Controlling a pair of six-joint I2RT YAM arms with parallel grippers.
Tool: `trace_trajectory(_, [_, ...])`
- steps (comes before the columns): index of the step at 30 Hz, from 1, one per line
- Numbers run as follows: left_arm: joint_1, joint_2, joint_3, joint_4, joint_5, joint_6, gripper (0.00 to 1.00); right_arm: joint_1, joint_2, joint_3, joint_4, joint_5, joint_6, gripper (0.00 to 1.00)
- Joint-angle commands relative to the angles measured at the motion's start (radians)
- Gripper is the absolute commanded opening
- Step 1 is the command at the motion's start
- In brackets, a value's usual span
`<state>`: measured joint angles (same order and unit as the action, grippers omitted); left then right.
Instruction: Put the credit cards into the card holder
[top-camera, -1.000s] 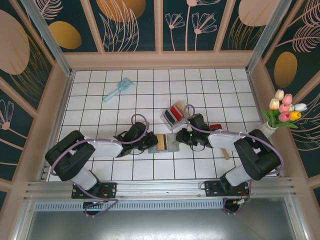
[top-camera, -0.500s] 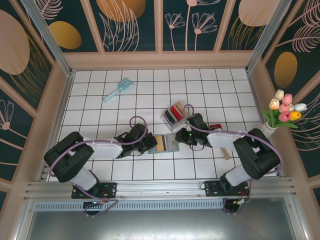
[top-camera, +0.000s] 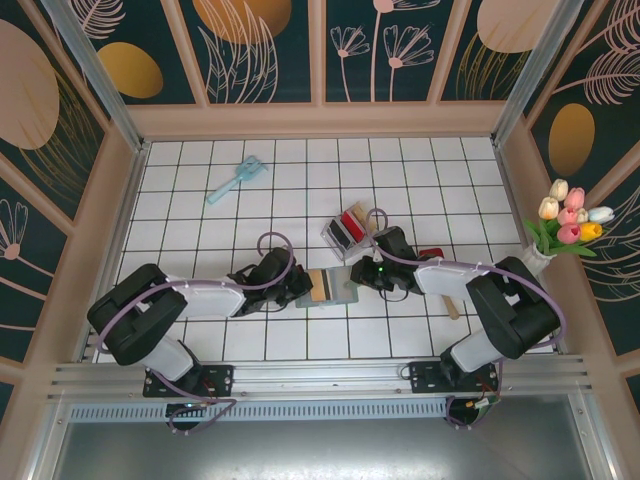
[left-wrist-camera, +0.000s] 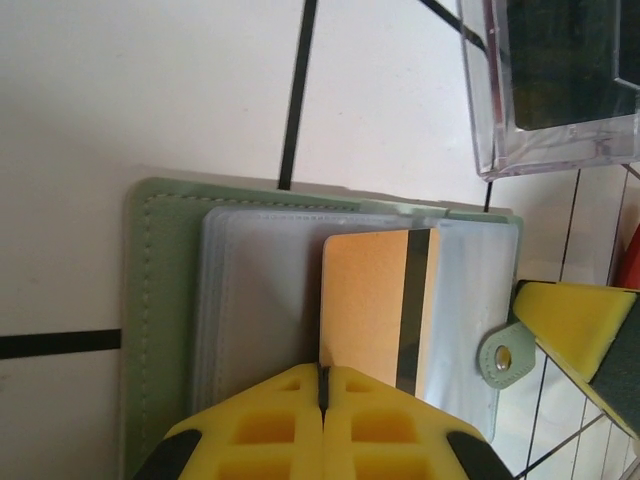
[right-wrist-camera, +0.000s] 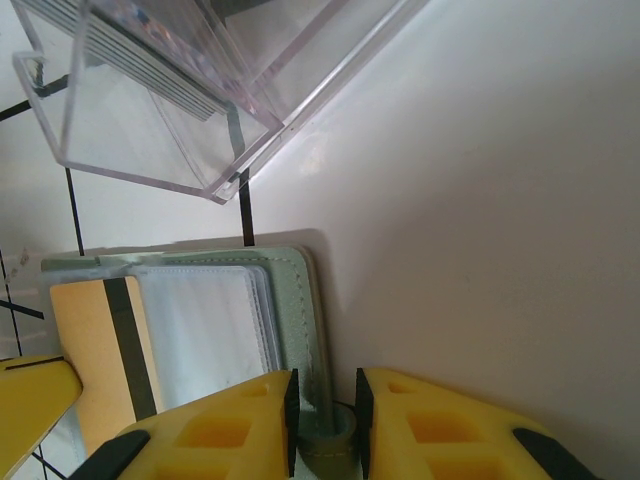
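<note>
Tan-orange card (left-wrist-camera: 365, 300) on the open card holder (left-wrist-camera: 160, 300)
Left hand (left-wrist-camera: 322, 372) pressed together, card just ahead of its tips; right hand (right-wrist-camera: 324, 390) pinches the holder's green edge between its fingers

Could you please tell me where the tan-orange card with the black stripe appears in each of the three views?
Top external: the tan-orange card is near the middle, over the open card holder.
Left wrist: the card is at lower centre.
Right wrist: the card is in the bottom-left corner.
Shared landmark: the clear plastic box, next to the holder in every view.
</note>
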<state>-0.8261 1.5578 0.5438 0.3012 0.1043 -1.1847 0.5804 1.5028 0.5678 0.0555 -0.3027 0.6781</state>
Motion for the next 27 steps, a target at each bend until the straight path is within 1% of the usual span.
trace_trajectory(1, [-0.006,0.038,0.039,-0.052,0.029,0.020,0.00,0.020,0.025,0.017,-0.005,0.006,-0.014,0.25])
trace_trajectory(9, [-0.007,0.049,0.052,-0.043,0.042,0.030,0.00,0.023,0.024,0.021,-0.007,0.005,-0.016,0.25])
trace_trajectory(12, [-0.007,0.045,0.040,-0.008,0.089,0.053,0.00,0.023,0.027,0.023,-0.010,0.008,-0.018,0.25])
trace_trajectory(14, [-0.008,0.041,0.042,-0.025,0.102,0.076,0.00,0.026,0.025,0.020,-0.011,0.014,-0.017,0.25])
trace_trajectory(20, [-0.007,0.027,0.053,-0.131,0.088,0.126,0.00,0.024,0.022,0.021,-0.013,0.016,-0.017,0.25])
trace_trajectory(22, [-0.008,0.029,0.056,-0.134,0.087,0.137,0.00,0.024,0.021,0.020,-0.013,0.017,-0.017,0.25])
trace_trajectory(27, [-0.008,0.076,0.129,-0.168,0.093,0.194,0.00,0.026,0.025,0.020,-0.005,0.006,-0.018,0.25])
